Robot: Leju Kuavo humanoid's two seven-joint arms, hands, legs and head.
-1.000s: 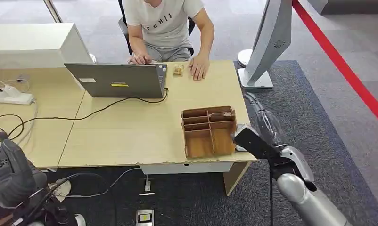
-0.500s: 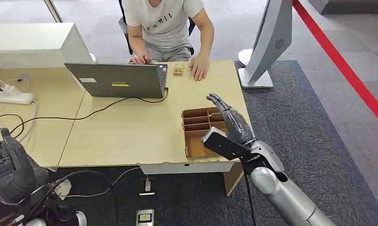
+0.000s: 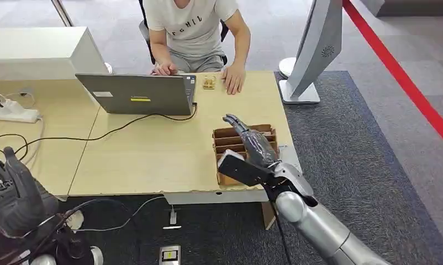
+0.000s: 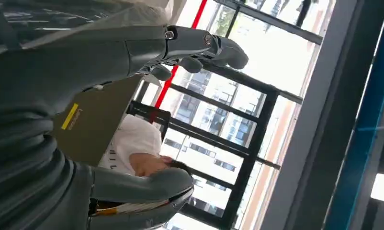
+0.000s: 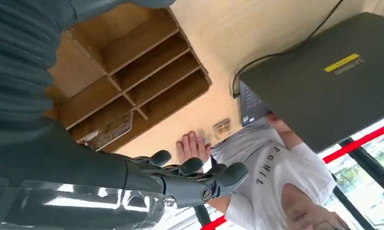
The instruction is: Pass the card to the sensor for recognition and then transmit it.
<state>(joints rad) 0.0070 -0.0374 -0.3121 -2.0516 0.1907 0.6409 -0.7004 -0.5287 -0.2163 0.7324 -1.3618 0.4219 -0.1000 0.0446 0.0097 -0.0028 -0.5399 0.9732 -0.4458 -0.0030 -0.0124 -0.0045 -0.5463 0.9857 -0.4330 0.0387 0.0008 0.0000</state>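
Wooden tray (image 3: pixel 229 156) lies under the empty right hand (image 3: pixel 252 144), fingers (image 5: pixel 199 178) spread; left hand (image 3: pixel 9 190) seemingly open too

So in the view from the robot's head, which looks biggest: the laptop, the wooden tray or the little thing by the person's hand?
1. Laptop
2. Wooden tray, partly hidden by the robot's right hand
3. Little object, clearly smallest
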